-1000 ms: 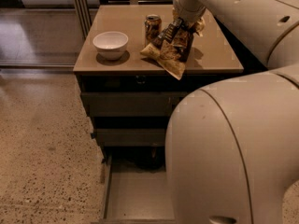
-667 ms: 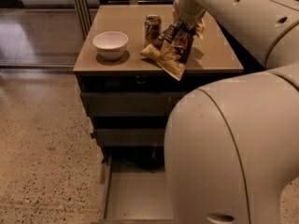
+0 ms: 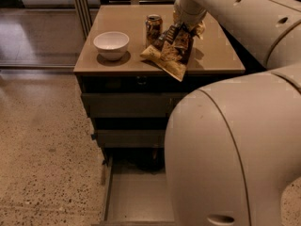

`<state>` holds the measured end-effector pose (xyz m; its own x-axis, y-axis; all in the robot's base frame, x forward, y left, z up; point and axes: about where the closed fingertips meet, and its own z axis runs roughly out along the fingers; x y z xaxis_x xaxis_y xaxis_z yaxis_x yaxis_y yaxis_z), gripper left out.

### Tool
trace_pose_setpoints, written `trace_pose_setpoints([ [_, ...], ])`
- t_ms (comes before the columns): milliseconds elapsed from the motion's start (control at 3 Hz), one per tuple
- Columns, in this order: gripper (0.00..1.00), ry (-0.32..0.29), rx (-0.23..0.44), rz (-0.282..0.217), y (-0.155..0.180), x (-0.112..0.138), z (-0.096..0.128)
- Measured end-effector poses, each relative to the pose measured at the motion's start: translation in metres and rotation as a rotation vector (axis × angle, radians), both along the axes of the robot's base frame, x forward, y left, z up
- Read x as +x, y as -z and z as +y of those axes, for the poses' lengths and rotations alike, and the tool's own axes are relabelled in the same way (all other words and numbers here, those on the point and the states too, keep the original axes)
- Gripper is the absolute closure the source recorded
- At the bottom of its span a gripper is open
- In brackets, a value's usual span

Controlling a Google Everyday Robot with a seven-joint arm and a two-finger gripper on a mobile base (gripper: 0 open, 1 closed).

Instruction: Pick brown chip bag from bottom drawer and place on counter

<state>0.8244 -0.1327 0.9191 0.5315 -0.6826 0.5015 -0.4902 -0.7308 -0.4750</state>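
Observation:
The brown chip bag (image 3: pixel 170 59) lies tilted on the beige counter (image 3: pixel 217 51), just right of the gold can, with its cream lower end reaching past the counter's front edge. My gripper (image 3: pixel 175 36) comes down from the upper right and is opening at the bag's upper end. Below, the bottom drawer (image 3: pixel 136 197) stands pulled out; the part of its flat grey floor that shows is bare, and its right side is hidden behind my arm.
A white bowl (image 3: pixel 111 45) sits at the counter's left and a gold drink can (image 3: pixel 153 28) beside the bag. Two grey drawers (image 3: pixel 127 105) above are pushed in. My bulky arm housing (image 3: pixel 235 149) fills the lower right. Speckled floor (image 3: pixel 42 164) lies to the left.

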Motion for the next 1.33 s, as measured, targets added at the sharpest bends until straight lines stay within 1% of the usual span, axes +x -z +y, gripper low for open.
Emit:
trace_pose_setpoints([
  [333,0.27,0.000,0.000,0.000,0.0000,0.0000,0.0000],
  [667,0.00,0.000,0.000,0.000,0.0002,0.0000,0.0001],
  [1000,0.00,0.000,0.000,0.000,0.0002,0.0000,0.0001],
  [1333,0.00,-0.025,-0.008,0.027,-0.0045,0.0042,0.0038],
])
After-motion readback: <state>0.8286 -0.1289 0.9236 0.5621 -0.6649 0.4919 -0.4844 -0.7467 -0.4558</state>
